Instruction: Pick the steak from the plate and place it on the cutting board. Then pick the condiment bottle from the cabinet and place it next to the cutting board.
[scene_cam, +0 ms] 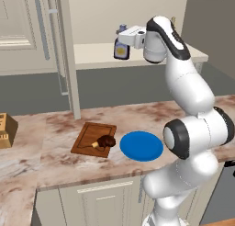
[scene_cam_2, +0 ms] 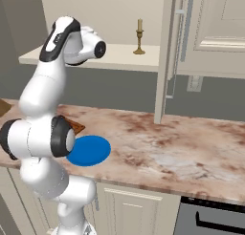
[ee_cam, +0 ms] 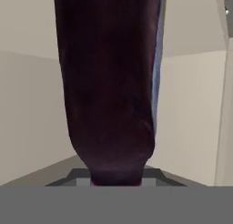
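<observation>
Countertop point(scene_cam: 59, 161) first, nearest you: marbled brown and cream stone, running across both base views above the cream lower cupboards point(scene_cam: 96, 203). On it, the blue plate point(scene_cam: 141, 145) lies flat and bare, just to the right of the cutting board point(scene_cam: 89, 137) in the left base view, close beside it but apart as far as you can see. Your steak point(scene_cam: 105, 141) already sits on the board, at its near right corner, with the pale bone end pointing left. At the far left edge of the counter you can see a tan wooden block point(scene_cam: 6, 130), well apart from the board.

Look farther and higher: the arm reaches up to the cabinet point(scene_cam: 92, 55), whose door point(scene_cam: 27, 32) with its grey bar handle point(scene_cam: 42, 29) stands at the left. The gripper point(scene_cam: 120, 39) is at the condiment bottle point(scene_cam: 121, 48) on the shelf. In the hand view the bottle's dark brown body point(ee_cam: 109, 91) runs between the fingertips, and the jaws are drawn in against it, so you have a closed grip on the bottle. Whether it has left the shelf, you cannot tell.

Farther right on the same shelf, in the right base view, a brass candlestick point(scene_cam_2: 139, 37) stands upright, well clear of the hand.
</observation>
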Controlling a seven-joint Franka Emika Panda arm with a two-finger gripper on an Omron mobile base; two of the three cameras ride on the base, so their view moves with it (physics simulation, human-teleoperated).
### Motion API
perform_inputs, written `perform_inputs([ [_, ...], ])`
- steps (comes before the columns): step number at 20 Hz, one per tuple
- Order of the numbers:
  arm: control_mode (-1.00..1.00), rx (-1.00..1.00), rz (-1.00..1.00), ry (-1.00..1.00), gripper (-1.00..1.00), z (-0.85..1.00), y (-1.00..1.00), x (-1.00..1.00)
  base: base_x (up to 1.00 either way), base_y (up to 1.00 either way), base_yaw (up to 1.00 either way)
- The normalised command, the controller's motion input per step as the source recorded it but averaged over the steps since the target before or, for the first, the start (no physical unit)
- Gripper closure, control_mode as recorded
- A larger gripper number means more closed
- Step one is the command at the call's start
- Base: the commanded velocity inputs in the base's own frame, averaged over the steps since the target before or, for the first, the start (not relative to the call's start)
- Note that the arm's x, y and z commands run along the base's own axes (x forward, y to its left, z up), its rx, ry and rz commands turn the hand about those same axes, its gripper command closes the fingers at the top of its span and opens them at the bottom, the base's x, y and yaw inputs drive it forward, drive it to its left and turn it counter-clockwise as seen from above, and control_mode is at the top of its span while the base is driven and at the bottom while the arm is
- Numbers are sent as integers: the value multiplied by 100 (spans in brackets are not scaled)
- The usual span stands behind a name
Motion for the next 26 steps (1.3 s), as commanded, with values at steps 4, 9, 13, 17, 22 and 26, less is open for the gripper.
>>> perform_inputs([
  [4,-100,0,0,0,100,0,0,-43,0,0,0],
  [9,-100,0,0,0,100,0,0,-47,0,0,0],
  [13,-100,0,0,0,100,0,0,-50,0,0,0],
  [17,-100,0,0,1,100,2,0,-50,0,0,0],
  [22,-100,0,0,3,100,0,0,-51,0,0,0],
  [26,-100,0,0,5,100,0,0,-51,0,0,0],
])
